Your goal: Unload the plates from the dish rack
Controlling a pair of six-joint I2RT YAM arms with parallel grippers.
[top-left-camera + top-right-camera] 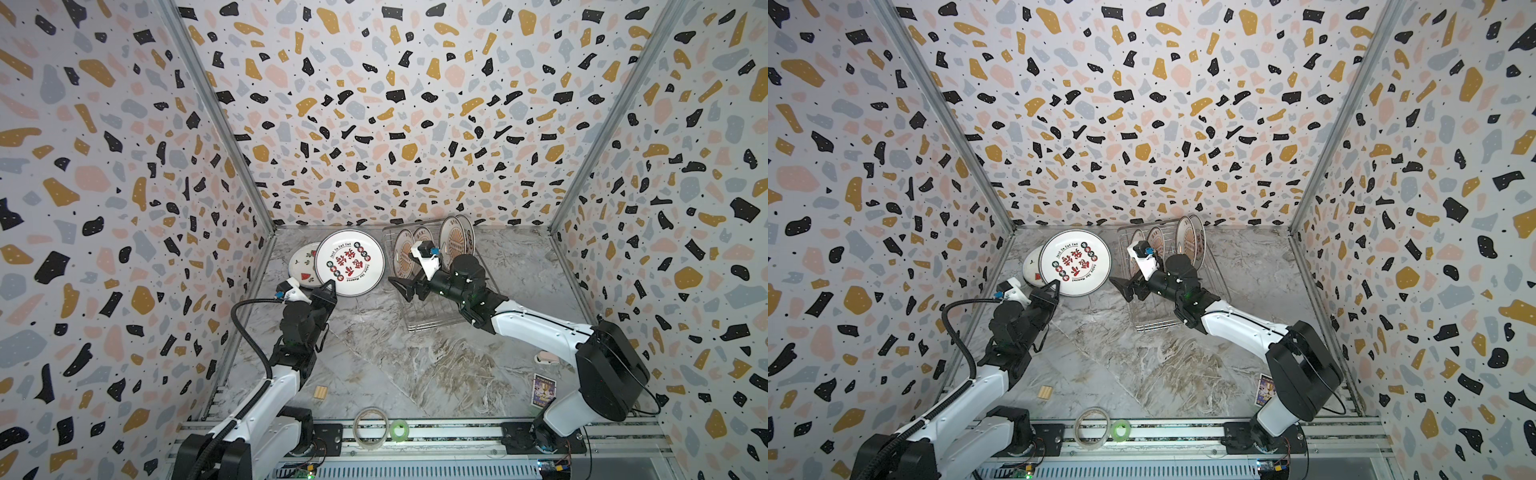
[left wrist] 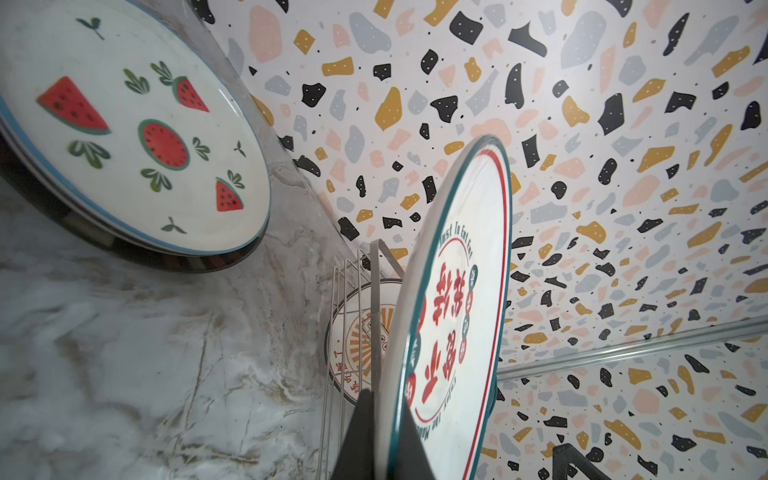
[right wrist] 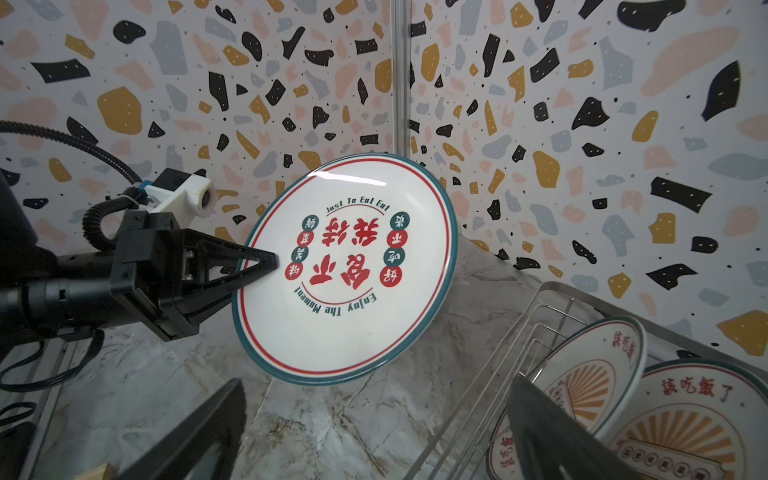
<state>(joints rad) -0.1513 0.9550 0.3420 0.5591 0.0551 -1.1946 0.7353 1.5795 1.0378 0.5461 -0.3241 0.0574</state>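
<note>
Red-character plate point(image 1: 349, 262) hangs tilted near the watermelon plate point(image 1: 302, 266), rim clamped in the left pincer point(image 1: 331, 286), likely for stacking; right pincer point(image 1: 409, 289) gapes empty at the dish rack point(image 1: 436, 320).

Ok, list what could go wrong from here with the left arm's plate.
1. The left gripper pinches the red-character plate only at its rim, tilted; it may slip.
2. The watermelon plate lies close by; setting down could knock rim on rim.
3. The open right gripper hangs by the dish rack; it may snag a wire or bump the sunburst plates.
</note>
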